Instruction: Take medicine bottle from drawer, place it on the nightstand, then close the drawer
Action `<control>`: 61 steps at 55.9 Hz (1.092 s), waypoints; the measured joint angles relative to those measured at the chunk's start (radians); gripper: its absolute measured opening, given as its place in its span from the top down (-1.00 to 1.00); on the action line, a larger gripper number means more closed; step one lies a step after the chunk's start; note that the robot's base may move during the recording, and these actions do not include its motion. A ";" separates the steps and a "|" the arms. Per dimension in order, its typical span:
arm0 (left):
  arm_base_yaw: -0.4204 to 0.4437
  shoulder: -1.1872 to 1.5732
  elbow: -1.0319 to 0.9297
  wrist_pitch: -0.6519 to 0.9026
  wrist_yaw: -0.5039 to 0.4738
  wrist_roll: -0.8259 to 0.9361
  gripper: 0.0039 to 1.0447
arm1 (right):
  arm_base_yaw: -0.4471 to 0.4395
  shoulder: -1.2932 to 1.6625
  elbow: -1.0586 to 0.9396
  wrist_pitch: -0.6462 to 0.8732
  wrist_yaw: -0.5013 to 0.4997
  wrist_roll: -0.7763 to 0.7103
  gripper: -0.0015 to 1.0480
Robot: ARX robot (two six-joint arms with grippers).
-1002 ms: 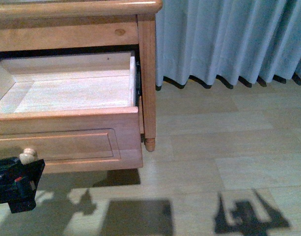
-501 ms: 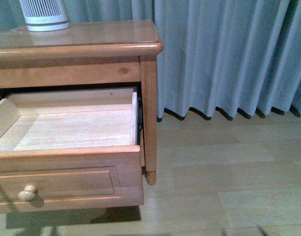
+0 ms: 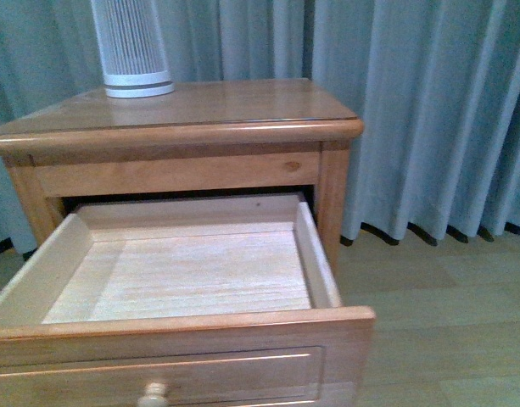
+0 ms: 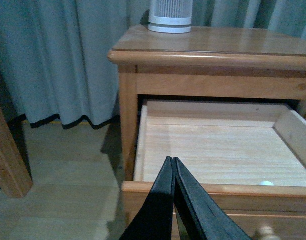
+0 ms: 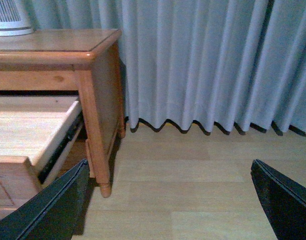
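The nightstand [image 3: 243, 106] stands in front of me with its drawer [image 3: 183, 326] pulled far out, the round knob [image 3: 153, 393] at the bottom edge of the front view. The drawer's pale floor looks bare from the front. In the left wrist view a small white rounded bit, which looks like the top of the medicine bottle [image 4: 265, 183], shows just behind the drawer's front wall. My left gripper [image 4: 171, 159] is shut and empty, its tips over that front wall [image 4: 217, 190]. My right gripper [image 5: 169, 162] is open over the floor, beside the nightstand's side [image 5: 105, 100].
A tall white ribbed cylinder [image 3: 131, 47] stands at the back left of the nightstand top. Grey-blue curtains [image 3: 429, 110] hang behind and to the right. Pale wood floor [image 5: 192, 190] lies right of the cabinet. Another wooden leg [image 4: 8, 160] stands at the edge of the left wrist view.
The front view has risen and swung, bringing the nightstand top and the cylinder into sight. The left gripper, near the knob earlier, has left the front view. The drawer stays open.
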 joint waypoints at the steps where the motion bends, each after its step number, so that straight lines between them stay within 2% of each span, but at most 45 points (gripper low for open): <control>1: 0.000 -0.011 0.000 -0.012 0.000 0.000 0.94 | 0.000 0.001 0.000 0.000 0.000 0.000 -0.87; 39: 0.000 -0.296 -0.001 -0.288 -0.003 0.001 0.94 | 0.000 0.000 0.000 0.000 -0.004 0.000 -0.87; 41: 0.000 -0.306 -0.001 -0.298 -0.003 0.000 0.94 | -0.014 0.016 0.011 -0.037 -0.058 0.024 -0.87; 45: 0.000 -0.323 -0.001 -0.314 -0.002 0.001 0.94 | -0.075 0.114 0.093 -0.198 -0.216 0.136 -0.87; 49: 0.000 -0.356 -0.001 -0.352 -0.003 0.001 0.94 | -0.100 0.211 0.193 -0.270 -0.269 0.204 -0.87; 54: 0.001 -0.473 0.000 -0.490 -0.002 0.001 0.94 | -0.083 0.311 0.359 -0.260 -0.232 0.217 -0.87; 61: 0.001 -0.501 0.000 -0.501 -0.002 0.001 0.94 | -0.007 0.584 0.625 -0.172 -0.145 0.207 -0.87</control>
